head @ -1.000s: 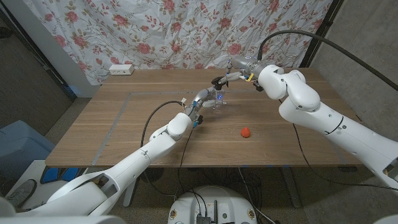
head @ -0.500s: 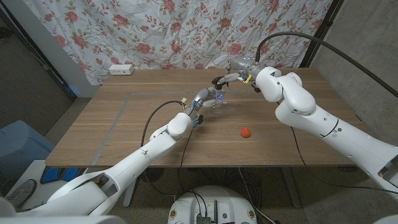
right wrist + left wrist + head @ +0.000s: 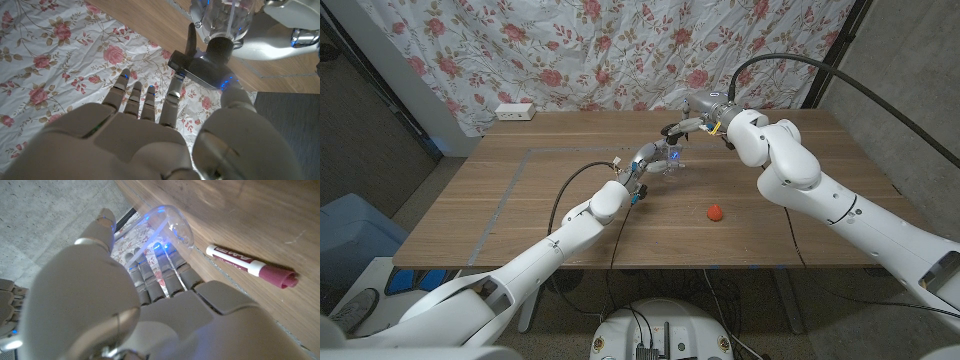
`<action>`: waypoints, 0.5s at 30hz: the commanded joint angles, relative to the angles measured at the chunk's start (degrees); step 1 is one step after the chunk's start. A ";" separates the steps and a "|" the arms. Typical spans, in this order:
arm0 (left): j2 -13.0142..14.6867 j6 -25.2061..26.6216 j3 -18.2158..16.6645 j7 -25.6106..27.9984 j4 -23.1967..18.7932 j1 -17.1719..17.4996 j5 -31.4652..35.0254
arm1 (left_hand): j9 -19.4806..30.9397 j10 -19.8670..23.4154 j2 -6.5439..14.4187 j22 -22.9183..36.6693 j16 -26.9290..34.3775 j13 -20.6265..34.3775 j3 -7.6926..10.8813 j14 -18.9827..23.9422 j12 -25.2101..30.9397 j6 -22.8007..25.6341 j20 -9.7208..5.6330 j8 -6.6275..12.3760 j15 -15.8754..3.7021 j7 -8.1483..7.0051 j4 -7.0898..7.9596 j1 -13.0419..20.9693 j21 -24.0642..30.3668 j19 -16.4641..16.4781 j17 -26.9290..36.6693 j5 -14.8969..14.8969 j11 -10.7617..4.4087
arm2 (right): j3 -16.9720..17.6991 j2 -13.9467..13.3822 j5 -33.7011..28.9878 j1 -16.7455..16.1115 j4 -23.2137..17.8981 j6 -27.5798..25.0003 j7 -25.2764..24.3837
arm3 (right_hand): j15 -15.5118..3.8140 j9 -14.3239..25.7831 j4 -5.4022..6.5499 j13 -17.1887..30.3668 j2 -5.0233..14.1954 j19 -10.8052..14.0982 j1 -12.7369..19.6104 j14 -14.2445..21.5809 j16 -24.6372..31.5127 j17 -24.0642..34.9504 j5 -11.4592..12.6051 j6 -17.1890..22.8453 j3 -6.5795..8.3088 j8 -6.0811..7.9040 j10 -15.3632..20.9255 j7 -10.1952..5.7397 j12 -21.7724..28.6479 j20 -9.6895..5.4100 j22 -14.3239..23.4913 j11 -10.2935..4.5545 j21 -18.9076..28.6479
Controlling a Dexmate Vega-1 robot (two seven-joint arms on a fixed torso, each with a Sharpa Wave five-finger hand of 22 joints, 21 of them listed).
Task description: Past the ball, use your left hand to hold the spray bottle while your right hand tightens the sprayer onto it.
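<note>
Left hand gripping spray bottle, right hand pinching sprayer on top.

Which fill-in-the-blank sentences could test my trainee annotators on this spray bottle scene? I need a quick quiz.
1. The clear spray bottle is held by the robot's ____ hand.
2. The right hand touches the dark ____ on top of the bottle.
3. The small ball on the table is ____ in colour.
4. In the left wrist view, a ____ lies on the wood.

Missing words: left; sprayer; red; marker
</note>
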 commanded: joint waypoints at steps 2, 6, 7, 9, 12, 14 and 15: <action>-0.27 -0.17 0.20 -0.52 0.85 -0.61 -0.21 | -0.07 0.55 4.67 0.10 0.00 0.28 -0.18 0.79 -0.08 0.59 -1.21 0.52 -8.78 -0.01 0.09 0.98 -0.03 0.56 0.16 0.28 -0.09 | 0.21 1.52 -0.71 -0.02 0.89 -0.68 0.09 | -0.12 -0.03 0.61 0.17 0.50 0.75 -0.82 1.19 0.56 0.29 -0.09 1.23 -0.34 0.64 1.43 -0.02 0.54 -0.48 0.16 -0.10 0.28; -0.26 -0.24 0.19 -0.53 0.87 -0.65 -0.23 | -0.15 0.58 4.74 0.09 -0.04 0.30 -0.16 0.81 -0.12 0.65 -1.22 0.58 -8.79 -0.02 0.10 0.97 -0.05 0.55 0.16 0.29 -0.07 | 0.09 2.01 -1.18 -0.15 1.05 -1.19 -0.65 | -0.33 -0.18 0.79 0.17 0.67 1.01 -1.19 1.51 0.67 0.33 -0.09 2.24 -0.48 1.04 2.41 0.22 0.71 -0.60 0.15 -0.27 0.30; -0.25 -0.25 0.18 -0.58 0.87 -0.64 -0.28 | -0.16 0.65 4.72 0.09 -0.05 0.31 -0.17 0.85 -0.10 0.60 -1.23 0.56 -8.78 -0.03 0.10 0.96 -0.05 0.56 0.14 0.29 -0.08 | 0.07 2.02 -1.18 -0.13 1.07 -1.15 -0.66 | -0.44 -0.25 0.83 0.17 0.77 1.14 -1.29 1.97 0.84 0.36 -0.08 2.52 -0.51 1.15 2.66 0.01 0.70 -0.64 0.15 -0.30 0.31; -0.24 -0.24 0.18 -0.63 0.85 -0.59 -0.36 | -0.21 0.69 4.77 0.09 -0.07 0.32 -0.16 0.86 -0.11 0.60 -1.22 0.59 -8.77 0.04 0.12 0.92 -0.07 0.54 0.15 0.30 -0.02 | 0.01 2.24 -1.41 -0.25 1.16 -1.38 -1.07 | -0.56 -0.33 0.84 0.17 0.83 1.35 -1.35 2.44 1.02 0.38 -0.07 2.82 -0.54 1.27 3.04 -0.05 0.76 -0.72 0.15 -0.31 0.35; -0.20 -0.26 0.20 -0.65 0.77 -0.45 -0.41 | -0.27 0.67 4.95 0.09 -0.13 0.34 -0.07 0.83 -0.16 0.65 -1.18 0.65 -8.72 -0.04 0.13 0.95 -0.08 0.53 0.16 0.33 0.01 | -0.15 2.36 -1.82 -0.29 1.18 -1.63 -1.16 | -0.61 -0.51 0.86 0.16 0.97 1.57 -1.47 2.83 1.16 0.40 -0.05 4.16 -0.60 1.79 3.88 -0.15 0.87 -0.84 0.14 -0.37 0.33; -0.19 -0.26 0.20 -0.66 0.71 -0.36 -0.45 | -0.32 0.65 4.91 0.09 -0.18 0.35 -0.05 0.90 -0.20 0.70 -1.18 0.70 -8.77 -0.04 0.09 0.97 -0.09 0.54 0.10 0.34 -0.02 | -0.31 2.51 -2.25 -0.31 1.17 -1.96 -1.17 | -0.74 -0.61 0.83 0.16 1.03 1.86 -1.48 3.01 1.21 0.42 -0.03 4.45 -0.63 1.90 4.35 -0.22 0.93 -0.96 0.14 -0.55 0.39; -0.19 -0.29 0.20 -0.57 0.68 -0.31 -0.42 | -0.34 0.68 4.94 0.09 -0.18 0.36 -0.05 0.90 -0.20 0.74 -1.18 0.73 -8.74 0.09 0.09 0.97 -0.09 0.54 0.12 0.34 0.02 | -0.34 2.53 -2.34 -0.32 1.18 -1.97 -1.18 | -1.01 -0.71 0.81 0.16 1.12 1.93 -1.47 3.25 1.30 0.43 -0.02 5.11 -0.63 2.16 4.58 -0.31 0.91 -0.95 0.13 -0.52 0.36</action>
